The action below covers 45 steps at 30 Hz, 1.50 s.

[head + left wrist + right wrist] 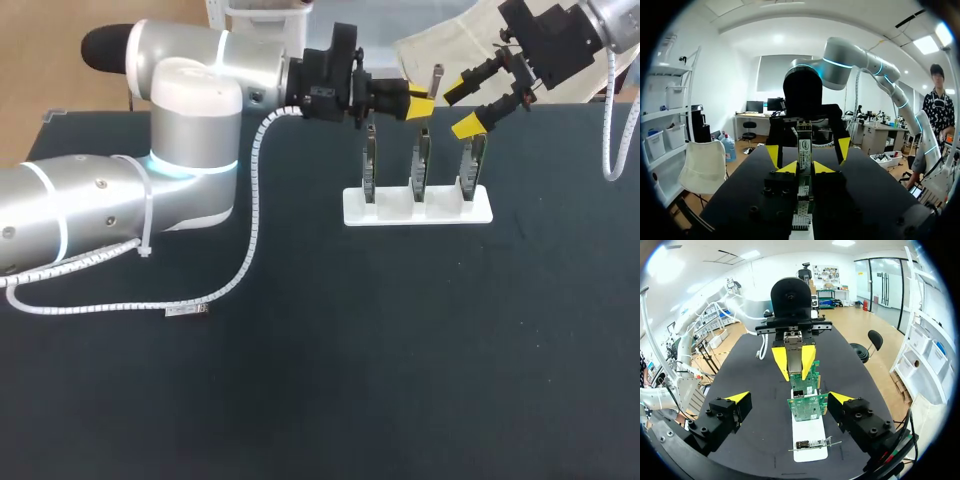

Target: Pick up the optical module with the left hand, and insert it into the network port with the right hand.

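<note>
Optical module (437, 78) held in the left tool (421, 104) above three network cards (421, 165)

The module is a slim, silvery metal bar with a white label on one face. It stands upright, pinched between the tool's yellow tips, in the upper middle of the head view, slightly right of centre. Below it, the green cards stand on edge, side by side, in a white stand (418, 212) on the dark desk (400, 350).
</note>
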Each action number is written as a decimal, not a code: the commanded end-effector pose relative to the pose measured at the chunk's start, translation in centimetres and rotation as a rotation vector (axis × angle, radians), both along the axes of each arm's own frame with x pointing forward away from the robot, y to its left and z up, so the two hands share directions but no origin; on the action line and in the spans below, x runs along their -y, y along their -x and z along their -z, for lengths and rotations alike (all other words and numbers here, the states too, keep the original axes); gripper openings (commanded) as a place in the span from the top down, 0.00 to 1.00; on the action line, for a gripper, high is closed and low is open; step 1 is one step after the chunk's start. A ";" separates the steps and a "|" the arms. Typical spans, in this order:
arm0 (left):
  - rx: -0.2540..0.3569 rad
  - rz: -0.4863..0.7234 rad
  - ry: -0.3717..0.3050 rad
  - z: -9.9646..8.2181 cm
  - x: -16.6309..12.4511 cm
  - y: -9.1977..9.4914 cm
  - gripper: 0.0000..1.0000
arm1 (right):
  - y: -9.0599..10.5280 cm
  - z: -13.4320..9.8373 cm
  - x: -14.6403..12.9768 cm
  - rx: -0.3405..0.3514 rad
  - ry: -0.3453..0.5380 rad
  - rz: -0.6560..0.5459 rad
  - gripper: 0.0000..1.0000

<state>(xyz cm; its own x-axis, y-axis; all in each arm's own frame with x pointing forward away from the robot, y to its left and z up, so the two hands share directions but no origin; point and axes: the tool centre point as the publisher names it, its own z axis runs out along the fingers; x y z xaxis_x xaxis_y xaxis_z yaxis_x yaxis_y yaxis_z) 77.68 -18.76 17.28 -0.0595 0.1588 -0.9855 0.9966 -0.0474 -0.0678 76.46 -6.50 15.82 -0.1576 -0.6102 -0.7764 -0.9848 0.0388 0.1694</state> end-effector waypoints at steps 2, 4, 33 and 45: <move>-0.004 -0.012 0.000 0.0 0.1 0.3 1.00 | 0.1 0.0 0.0 0.003 0.001 0.003 0.00; -0.008 -0.014 0.002 0.1 0.0 0.4 1.00 | 0.1 0.0 0.0 0.003 0.001 0.003 0.00; 0.010 0.002 0.005 0.9 -0.3 0.7 1.00 | 0.1 0.0 0.0 0.003 0.001 0.003 0.00; 0.008 0.012 0.011 0.9 0.0 0.6 1.00 | 0.1 0.0 0.0 0.003 0.001 0.003 0.00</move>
